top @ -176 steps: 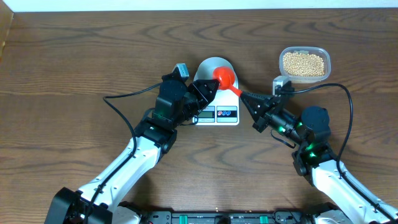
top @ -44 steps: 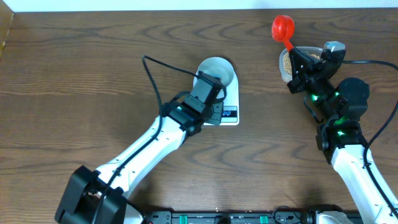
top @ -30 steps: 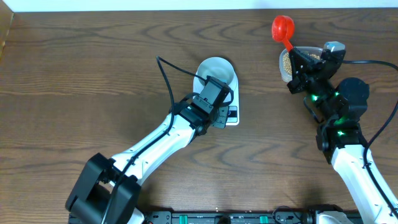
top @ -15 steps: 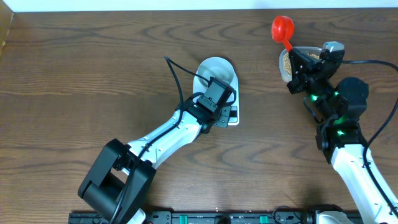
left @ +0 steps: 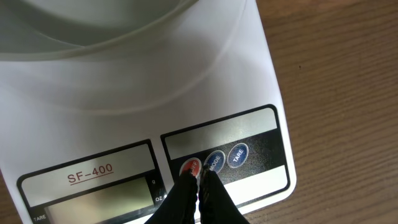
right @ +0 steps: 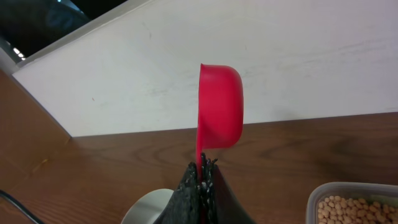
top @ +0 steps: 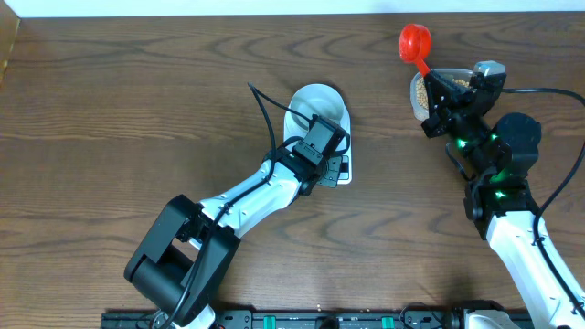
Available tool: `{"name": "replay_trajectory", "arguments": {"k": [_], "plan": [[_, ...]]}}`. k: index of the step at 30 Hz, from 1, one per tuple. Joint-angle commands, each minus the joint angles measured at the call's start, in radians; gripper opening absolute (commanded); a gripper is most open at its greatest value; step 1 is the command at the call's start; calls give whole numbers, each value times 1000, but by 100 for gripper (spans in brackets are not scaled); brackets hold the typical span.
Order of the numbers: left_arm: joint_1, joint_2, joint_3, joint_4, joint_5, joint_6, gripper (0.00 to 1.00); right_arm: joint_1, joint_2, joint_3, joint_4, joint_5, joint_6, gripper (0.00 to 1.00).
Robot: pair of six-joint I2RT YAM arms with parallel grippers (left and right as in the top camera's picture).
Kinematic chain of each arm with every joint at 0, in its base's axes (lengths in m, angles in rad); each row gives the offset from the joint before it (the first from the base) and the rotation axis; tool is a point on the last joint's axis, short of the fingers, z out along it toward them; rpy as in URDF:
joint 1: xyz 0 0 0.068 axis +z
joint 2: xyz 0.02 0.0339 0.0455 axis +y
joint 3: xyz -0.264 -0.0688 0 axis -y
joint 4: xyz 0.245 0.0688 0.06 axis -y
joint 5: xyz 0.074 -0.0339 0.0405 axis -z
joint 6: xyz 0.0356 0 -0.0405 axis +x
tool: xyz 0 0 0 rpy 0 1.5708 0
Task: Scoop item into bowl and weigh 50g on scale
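Observation:
The white scale (top: 340, 175) sits mid-table with the white bowl (top: 319, 103) on it. In the left wrist view the scale (left: 124, 112) fills the frame, with three round buttons and the bowl's rim (left: 93, 37) at the top. My left gripper (left: 199, 177) is shut, its tips on the red button (left: 189, 167). My right gripper (top: 437, 87) is shut on the handle of a red scoop (top: 414, 41), held up beside the clear tub of tan beans (top: 421, 90). In the right wrist view the scoop (right: 219, 115) stands on edge, with the beans (right: 351, 210) at lower right.
The clear plastic tub (top: 416, 102) stands at the back right, partly hidden by my right arm. The table's far edge meets a white wall (right: 249, 50). Cables trail from both arms over the wood.
My left gripper has come down over the scale's front panel onto the red button. My right arm, which earlier carried the scoop from the bowl to the tub, has stayed still.

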Motion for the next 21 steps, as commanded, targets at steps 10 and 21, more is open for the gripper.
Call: {"name": "replay_trajectory", "arguments": {"k": [10, 21], "plan": [[-3, 14, 19, 0, -6, -2, 7, -3, 9, 17, 0, 12, -19, 1], [-3, 35, 19, 16, -5, -2, 7, -3, 21, 17, 4, 16, -19, 1]]}}
